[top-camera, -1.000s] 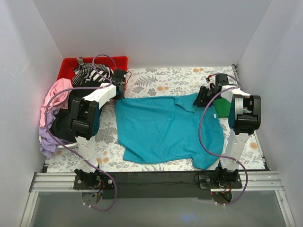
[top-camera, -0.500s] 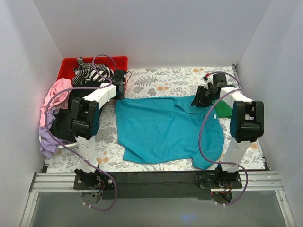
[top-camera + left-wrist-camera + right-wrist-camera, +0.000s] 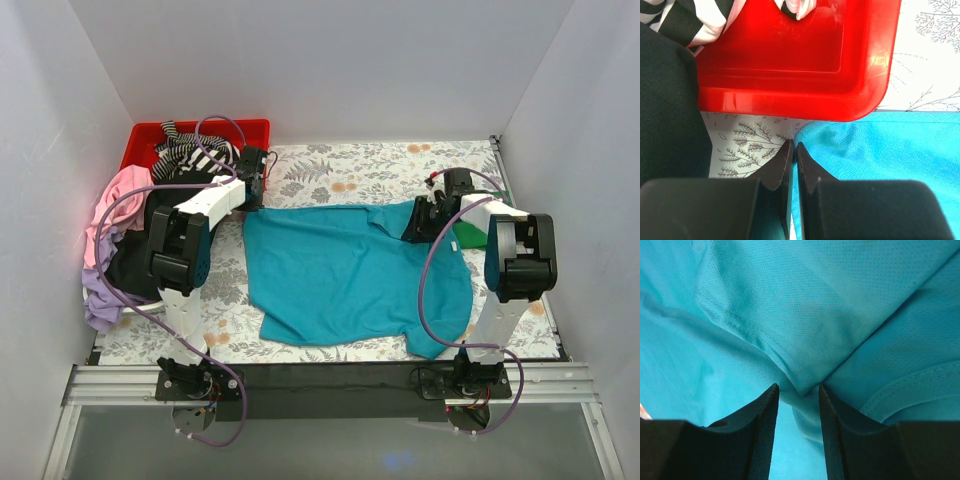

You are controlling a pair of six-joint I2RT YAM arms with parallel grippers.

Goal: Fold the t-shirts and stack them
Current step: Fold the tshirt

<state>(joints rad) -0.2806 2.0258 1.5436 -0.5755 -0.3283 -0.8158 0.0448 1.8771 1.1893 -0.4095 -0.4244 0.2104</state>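
Plain teal t-shirt (image 3: 340, 270); red bin (image 3: 250, 128); black-white striped shirt (image 3: 190, 152); floral table cover (image 3: 330, 165).

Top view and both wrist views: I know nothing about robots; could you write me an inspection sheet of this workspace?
Surface: floral table cover, flat.
Job's things: teal t-shirt spread mid-table, rumpled at its far right; green t-shirt partly hidden behind the right arm; heap of t-shirts, pink, lilac and black, at the left edge.
Clutter: red bin in the far left corner, striped t-shirt in it.
Hands: left hand shut at the teal t-shirt's corner; right hand open, a teal fold between its fingers.
Cables: purple cables loop along both arms.
Surroundings: white walls on three sides.
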